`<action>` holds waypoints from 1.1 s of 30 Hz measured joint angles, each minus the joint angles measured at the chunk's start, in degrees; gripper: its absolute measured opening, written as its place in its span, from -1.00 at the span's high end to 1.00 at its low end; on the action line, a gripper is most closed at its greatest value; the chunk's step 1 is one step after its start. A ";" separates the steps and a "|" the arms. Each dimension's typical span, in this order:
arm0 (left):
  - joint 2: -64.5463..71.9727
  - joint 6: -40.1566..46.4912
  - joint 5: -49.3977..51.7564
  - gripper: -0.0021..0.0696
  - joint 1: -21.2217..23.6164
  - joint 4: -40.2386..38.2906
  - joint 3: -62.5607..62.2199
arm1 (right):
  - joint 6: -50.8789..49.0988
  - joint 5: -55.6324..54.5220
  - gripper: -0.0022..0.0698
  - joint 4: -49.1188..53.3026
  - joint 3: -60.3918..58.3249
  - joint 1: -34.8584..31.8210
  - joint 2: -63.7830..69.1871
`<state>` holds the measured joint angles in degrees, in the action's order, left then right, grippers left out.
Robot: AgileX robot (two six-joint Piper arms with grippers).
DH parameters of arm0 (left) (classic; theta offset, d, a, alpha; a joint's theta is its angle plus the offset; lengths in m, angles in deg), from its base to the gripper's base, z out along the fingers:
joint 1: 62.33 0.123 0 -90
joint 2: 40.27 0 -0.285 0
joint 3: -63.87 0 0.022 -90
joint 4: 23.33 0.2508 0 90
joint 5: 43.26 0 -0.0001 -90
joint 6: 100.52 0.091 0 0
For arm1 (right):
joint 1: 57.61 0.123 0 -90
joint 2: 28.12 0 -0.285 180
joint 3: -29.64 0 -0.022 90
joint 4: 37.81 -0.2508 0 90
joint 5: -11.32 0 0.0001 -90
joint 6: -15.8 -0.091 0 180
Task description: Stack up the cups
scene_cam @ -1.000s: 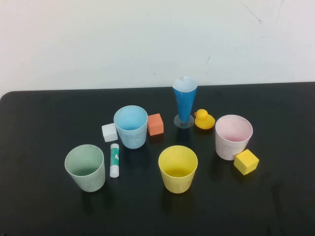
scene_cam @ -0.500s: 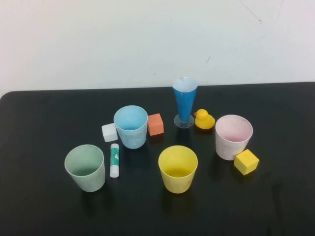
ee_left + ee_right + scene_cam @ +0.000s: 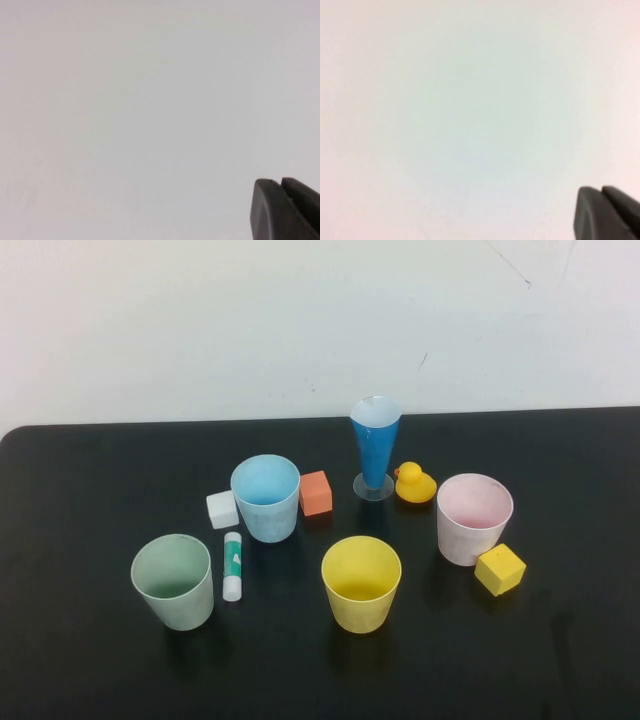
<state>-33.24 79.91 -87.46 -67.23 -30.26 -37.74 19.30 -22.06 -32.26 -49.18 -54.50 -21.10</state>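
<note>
Black tabletop [image 3: 80,660] is shown with four tumblers standing upright and apart, none yet nested. Nearest the robot, the pale green cup [image 3: 174,581] is seen at the left and the yellow cup [image 3: 361,583] at the centre, with a glue stick [image 3: 232,566] lying just beside the green one. Farther back, the light blue cup [image 3: 266,497] is flanked by a white cube [image 3: 222,509] and an orange cube [image 3: 316,492], while the pale pink cup [image 3: 473,518] stands at the right with a yellow cube [image 3: 500,569] touching or almost touching its base. At the far edge, a tall blue cone glass [image 3: 376,448] and a rubber duck [image 3: 413,484] are left aside. Neither arm is seen over the table; the left gripper [image 3: 285,207] and right gripper [image 3: 605,212] are held clenched and empty against a blank wall. A clean start is judged to require a grip on one rim, well clear of the neighbouring cubes, and a straight lift before lowering into another cup.
</note>
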 joint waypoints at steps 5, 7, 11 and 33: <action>-0.08 -1.95 10.76 0.95 0.00 -1.95 -1.69 | 4.54 5.26 0.91 -10.03 1.99 0.00 0.00; -0.08 -1.02 22.25 0.95 0.00 -2.09 -6.11 | 7.93 12.59 0.91 -11.11 6.32 0.00 0.00; 1.11 3.90 41.22 0.95 0.00 -2.09 -15.84 | 17.50 32.20 0.91 -11.68 16.20 0.00 0.97; 44.35 11.86 72.94 0.77 0.00 -13.80 -39.07 | 30.07 57.20 0.91 -11.68 25.15 0.00 35.37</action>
<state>11.10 91.77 -14.52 -67.23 -44.06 -76.81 49.37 35.14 -43.93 -24.03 -54.50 14.27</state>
